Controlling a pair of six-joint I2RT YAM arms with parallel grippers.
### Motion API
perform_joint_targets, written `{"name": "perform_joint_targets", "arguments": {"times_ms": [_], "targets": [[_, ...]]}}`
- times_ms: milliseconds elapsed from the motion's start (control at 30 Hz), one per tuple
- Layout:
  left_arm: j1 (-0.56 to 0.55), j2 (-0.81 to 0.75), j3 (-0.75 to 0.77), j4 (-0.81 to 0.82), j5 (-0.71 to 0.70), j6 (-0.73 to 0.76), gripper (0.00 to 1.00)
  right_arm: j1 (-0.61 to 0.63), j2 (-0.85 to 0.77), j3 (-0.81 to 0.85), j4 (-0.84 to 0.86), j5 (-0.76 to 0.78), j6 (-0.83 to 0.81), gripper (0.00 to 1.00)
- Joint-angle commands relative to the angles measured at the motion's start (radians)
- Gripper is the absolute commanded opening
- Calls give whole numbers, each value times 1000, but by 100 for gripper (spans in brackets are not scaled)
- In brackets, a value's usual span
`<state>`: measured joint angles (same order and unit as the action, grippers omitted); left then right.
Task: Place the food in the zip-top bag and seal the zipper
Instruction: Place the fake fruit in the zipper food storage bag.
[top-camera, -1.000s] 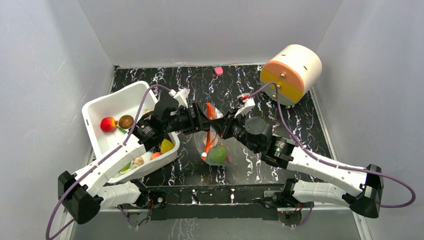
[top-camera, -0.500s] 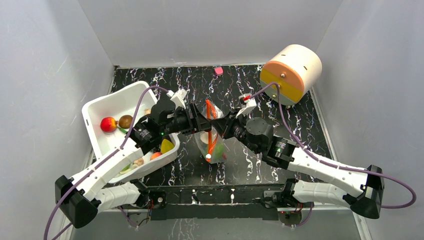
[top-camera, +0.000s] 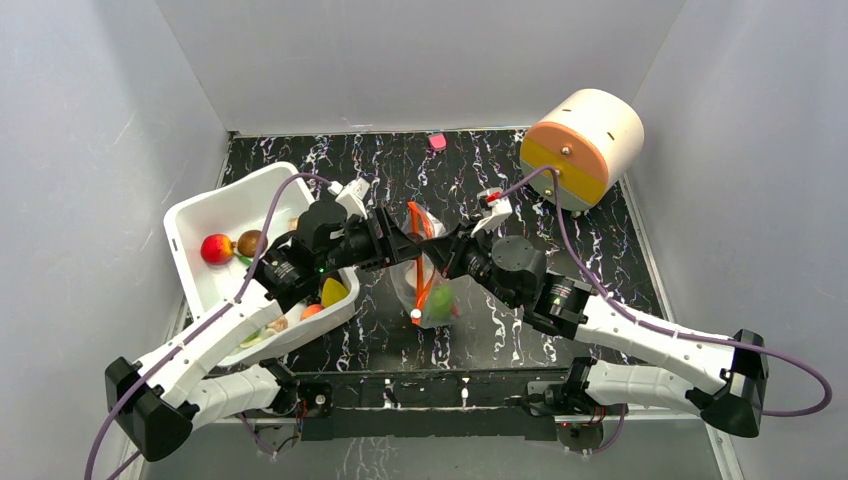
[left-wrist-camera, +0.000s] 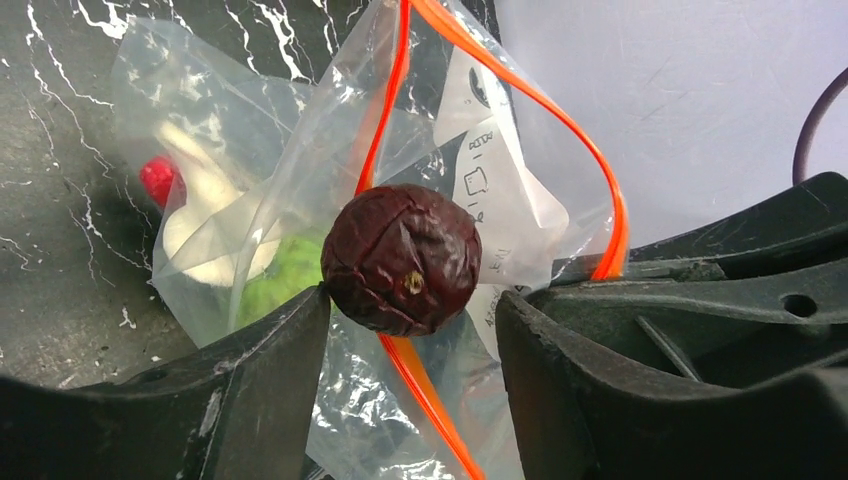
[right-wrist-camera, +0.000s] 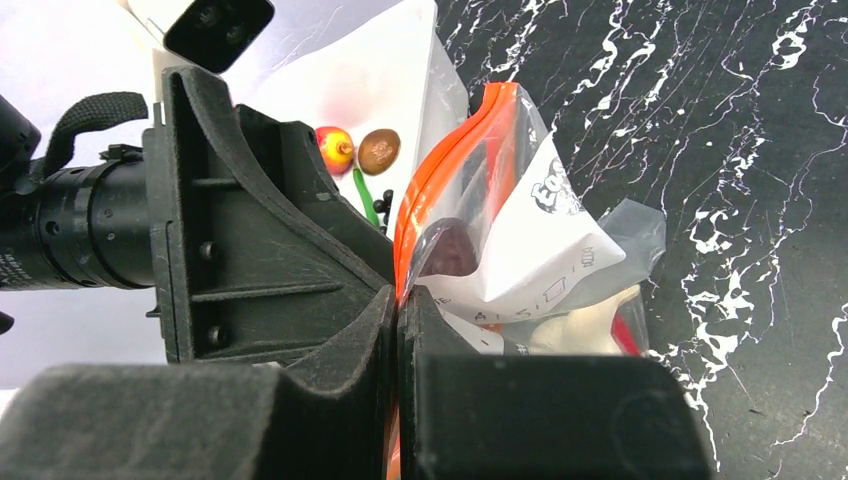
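One dark wrinkled fruit (left-wrist-camera: 402, 258) sits at the mouth of the zip-top bag (top-camera: 428, 290), between the spread fingers of my left gripper (left-wrist-camera: 412, 300). It touches one finger and is clear of the other, so I read it as let go. My right gripper (right-wrist-camera: 398, 300) is clamped on the rim at the zipper (right-wrist-camera: 445, 170), holding the pouch up just right of the white tub (top-camera: 195, 215). My worry is that the fruit seems perched over one orange strand and could roll outside, or that the floppy rim slips the pinch and spills everything. In the bag I count three pieces: green (left-wrist-camera: 280, 282), cream (left-wrist-camera: 205, 235) and red (left-wrist-camera: 157, 178). The tub shows one red apple (top-camera: 215, 248), one brown fruit (top-camera: 251, 242) and some smaller bits I can't count. Farthest off are one orange-and-cream drum (top-camera: 582, 135) and one pink scrap (top-camera: 437, 142).
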<state>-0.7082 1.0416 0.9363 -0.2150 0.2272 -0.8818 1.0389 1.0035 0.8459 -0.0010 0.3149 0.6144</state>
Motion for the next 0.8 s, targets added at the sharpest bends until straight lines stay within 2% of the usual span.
{"name": "perform_joint_targets", "arguments": {"times_ms": [0,100,233,433,567,767], "targets": [[-17,-57,21,91,49,2,58,3,17,-14,-9,-5,3,0],[-16,-59,13,119,58,-9,57,4,17,-21,-8,-9,4,0],[-17,-58,21,132,58,-4,63,3,15,-27,-11,-14,5,0],[-17,-46,-3,142,48,8,45,4,10,-22,-12,-18,7,0],[-16,-41,19,82,27,24,46,4,8,-21,-11,-19,8,0],[-17,-77,93,-141,-110,90,49,4,3,-8,-28,0,16,0]]}}
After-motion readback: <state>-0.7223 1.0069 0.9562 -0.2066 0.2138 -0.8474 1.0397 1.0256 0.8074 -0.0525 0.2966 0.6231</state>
